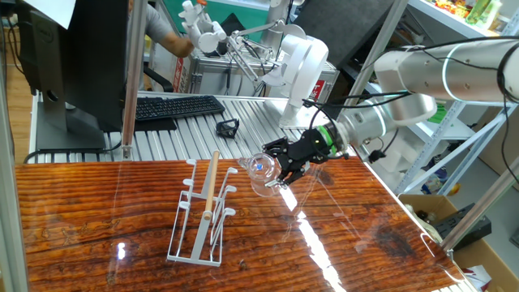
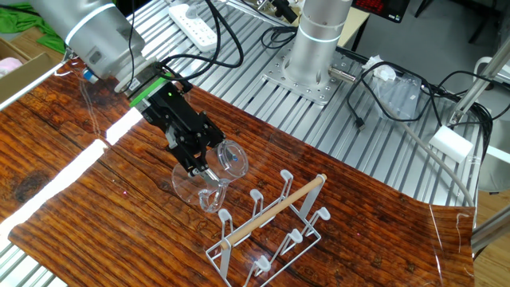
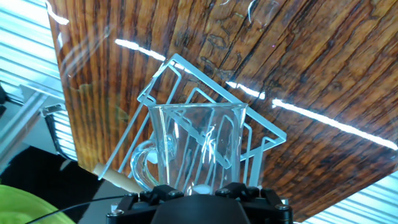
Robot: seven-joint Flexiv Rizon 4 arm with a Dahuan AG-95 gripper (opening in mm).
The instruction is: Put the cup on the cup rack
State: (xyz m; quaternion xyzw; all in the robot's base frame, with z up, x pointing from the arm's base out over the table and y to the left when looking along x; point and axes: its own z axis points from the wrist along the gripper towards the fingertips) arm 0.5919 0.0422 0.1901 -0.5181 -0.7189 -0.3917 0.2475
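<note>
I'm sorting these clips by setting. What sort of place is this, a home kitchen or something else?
Most likely a robotics lab or workshop, not a kitchen: the arm's base is bolted to a ribbed aluminium bench, a keyboard and monitor sit behind the wooden table, and storage shelves stand nearby.

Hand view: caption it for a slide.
Gripper holds the clear cup tilted beside the white cup rack.
</note>
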